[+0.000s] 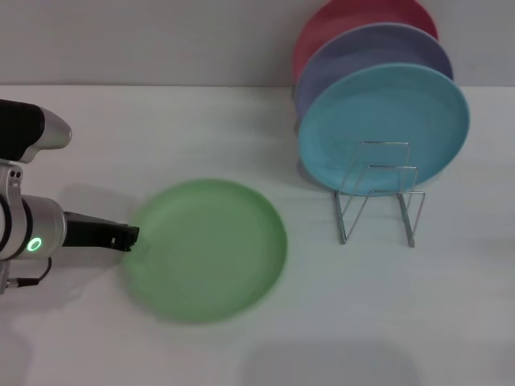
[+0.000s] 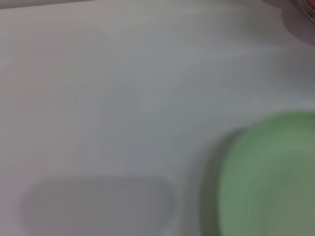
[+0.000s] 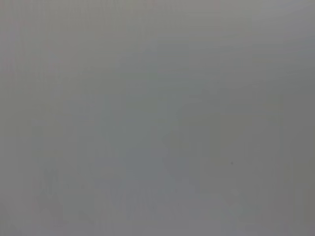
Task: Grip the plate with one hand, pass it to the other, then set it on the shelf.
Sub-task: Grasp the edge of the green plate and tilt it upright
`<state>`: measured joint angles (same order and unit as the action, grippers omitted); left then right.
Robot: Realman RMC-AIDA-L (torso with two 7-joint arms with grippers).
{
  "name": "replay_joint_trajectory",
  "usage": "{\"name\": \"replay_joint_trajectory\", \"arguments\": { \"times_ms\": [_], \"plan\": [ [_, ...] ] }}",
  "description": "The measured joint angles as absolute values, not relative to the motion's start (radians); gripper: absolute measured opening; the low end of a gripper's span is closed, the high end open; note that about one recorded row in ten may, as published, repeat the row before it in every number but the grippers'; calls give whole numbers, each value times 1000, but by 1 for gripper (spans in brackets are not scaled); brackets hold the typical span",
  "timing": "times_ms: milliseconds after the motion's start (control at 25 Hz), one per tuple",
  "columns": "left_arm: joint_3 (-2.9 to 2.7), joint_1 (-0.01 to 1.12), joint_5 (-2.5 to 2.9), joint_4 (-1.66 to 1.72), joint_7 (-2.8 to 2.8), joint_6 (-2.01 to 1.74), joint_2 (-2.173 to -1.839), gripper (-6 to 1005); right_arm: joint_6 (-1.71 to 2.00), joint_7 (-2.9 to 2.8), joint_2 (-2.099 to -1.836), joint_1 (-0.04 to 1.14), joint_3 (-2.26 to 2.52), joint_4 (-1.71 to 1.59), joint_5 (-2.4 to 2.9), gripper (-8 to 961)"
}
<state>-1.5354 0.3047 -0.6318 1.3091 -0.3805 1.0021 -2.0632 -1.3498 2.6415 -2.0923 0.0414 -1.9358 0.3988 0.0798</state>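
Note:
The light green plate (image 1: 208,249) is at the middle left of the white table (image 1: 161,129), seemingly resting on it, and looks smeared by motion. My left gripper (image 1: 129,236), black fingers on a silver segment with a green light, reaches in from the left and is closing on the plate's left rim. The plate's edge also shows in the left wrist view (image 2: 270,177). The silver wire rack (image 1: 378,201) stands to the right of the plate, its front loops empty. My right gripper is out of view; its wrist view shows only a plain grey surface.
A turquoise plate (image 1: 386,129) stands upright in the rack, with a lavender plate (image 1: 362,48) and a red plate (image 1: 338,20) behind it. Bare table lies between the green plate and the rack.

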Motion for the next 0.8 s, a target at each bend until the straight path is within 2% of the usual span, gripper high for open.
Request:
{"name": "replay_joint_trajectory", "arguments": {
  "times_ms": [120, 320, 800],
  "plan": [
    [-1536, 304, -632, 1313, -380, 1002, -2063, 135, -1350, 2642, -2092, 41, -1936, 399, 80, 741],
    [-1536, 302, -632, 1318, -380, 1002, -2063, 26, -1350, 2641, -2092, 40, -1936, 399, 80, 742],
    [-1528, 203, -646, 1572, -441, 971, -2065, 26, -1501, 2622, -2092, 52, -1910, 404, 80, 742]
  ]
}}
